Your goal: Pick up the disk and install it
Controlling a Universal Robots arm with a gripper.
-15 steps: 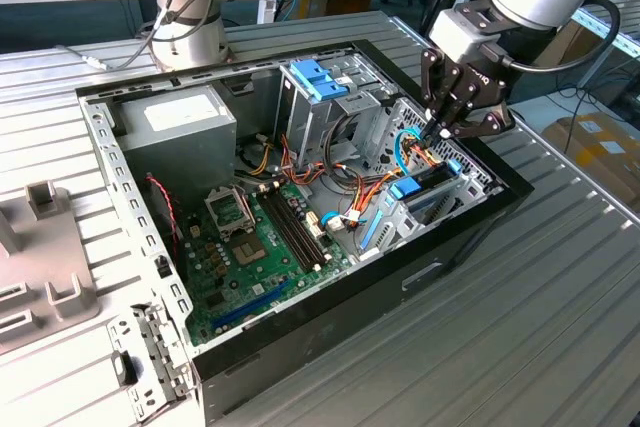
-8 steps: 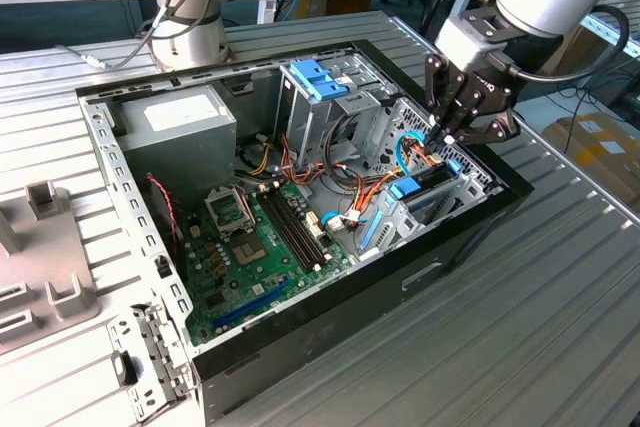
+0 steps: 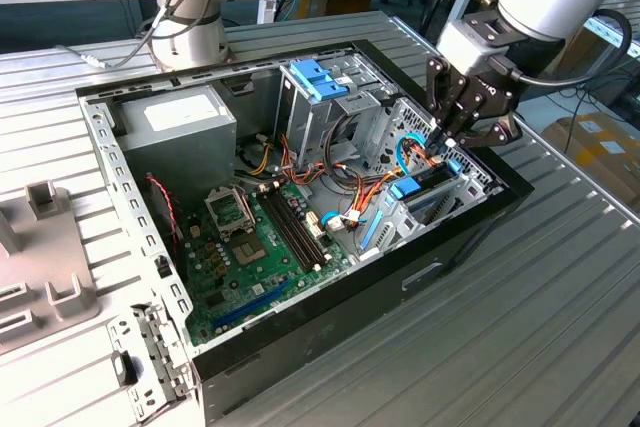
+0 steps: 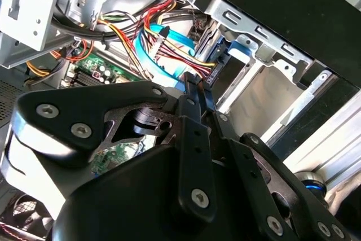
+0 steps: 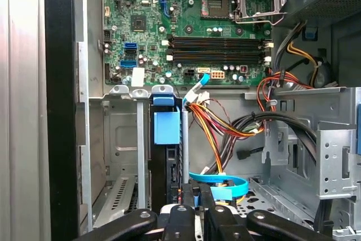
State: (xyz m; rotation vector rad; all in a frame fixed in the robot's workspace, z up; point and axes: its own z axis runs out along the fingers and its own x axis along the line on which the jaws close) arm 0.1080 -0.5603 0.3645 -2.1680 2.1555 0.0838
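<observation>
The open computer case [image 3: 300, 197] lies on a ribbed metal table [image 3: 560, 297], workbenches behind. The gripper [image 3: 452, 137] hangs over the drive bay, jaws together. Just beneath them, the disk [image 5: 167, 139] stands edgewise, mostly hidden.

The room was bright, with even light from above. The ribbed metal table [image 3: 560, 277] shone pale grey at the exterior view's left. Inside the computer case [image 3: 470, 222] soft shadows lay under the walls. In the second wrist view the near black gripper [image 4: 194, 91] looked dark and blurry.
</observation>
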